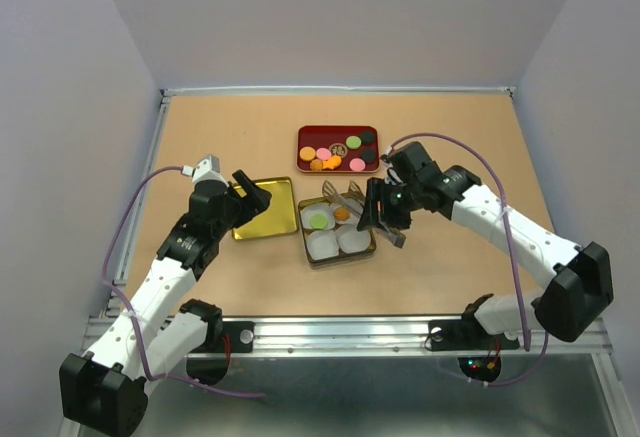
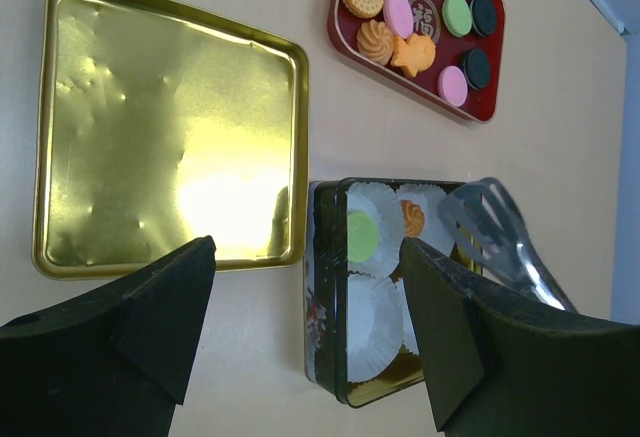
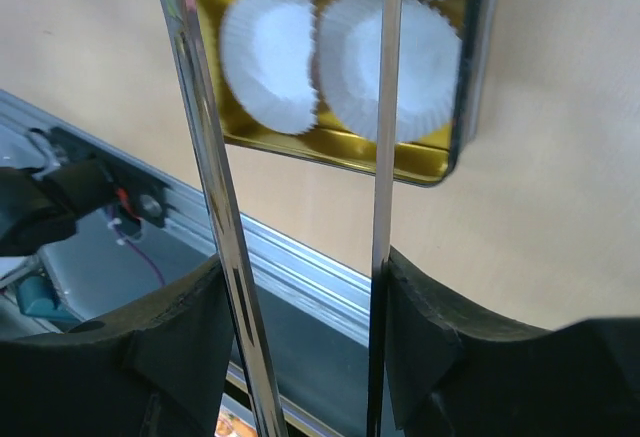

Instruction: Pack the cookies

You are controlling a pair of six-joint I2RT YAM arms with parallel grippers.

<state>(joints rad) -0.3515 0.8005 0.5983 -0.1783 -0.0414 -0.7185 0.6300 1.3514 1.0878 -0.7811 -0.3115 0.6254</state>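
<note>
The cookies [image 1: 338,151], small round discs in orange, pink, green and black, lie in a red tray [image 1: 304,135] at the back; they also show in the left wrist view [image 2: 415,29]. A green cookie [image 1: 319,220] and an orange cookie [image 1: 342,213] sit in white paper cups in the dark tin [image 1: 339,259]. My right gripper [image 1: 385,219] is closing on metal tongs [image 1: 346,197], whose arms [image 3: 207,157] stand apart over the tin [image 3: 468,77]. My left gripper [image 1: 250,197] is open and empty, above the gold lid.
A gold lid [image 1: 265,209] lies flat left of the tin, inside up; it fills the upper left of the left wrist view [image 2: 170,127]. Two empty white paper cups [image 3: 385,62] fill the tin's near half. A metal rail [image 1: 350,329] runs along the table's near edge.
</note>
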